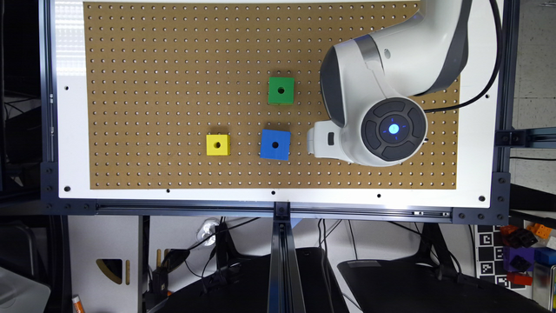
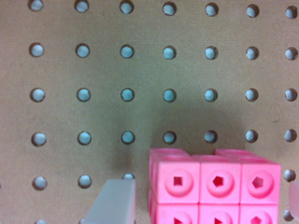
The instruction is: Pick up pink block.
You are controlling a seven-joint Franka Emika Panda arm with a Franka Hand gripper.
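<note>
The pink block [image 2: 215, 186] lies flat on the brown pegboard [image 2: 140, 74], its round studs facing the wrist camera. My gripper [image 2: 201, 205] is open, with one pale finger [image 2: 112, 200] on one side of the block and the other finger [image 2: 294, 200] just past its opposite end. A narrow gap shows between each finger and the block. In the exterior view the gripper [image 1: 322, 140] is the white part under the arm, at the right of the board, just to the right of the blue cube.
On the pegboard [image 1: 173, 65] stand a green cube [image 1: 281, 90], a blue cube [image 1: 275, 144] and a yellow cube [image 1: 217, 144], all to the exterior view's left of the arm. A dark metal frame [image 1: 278, 208] borders the table.
</note>
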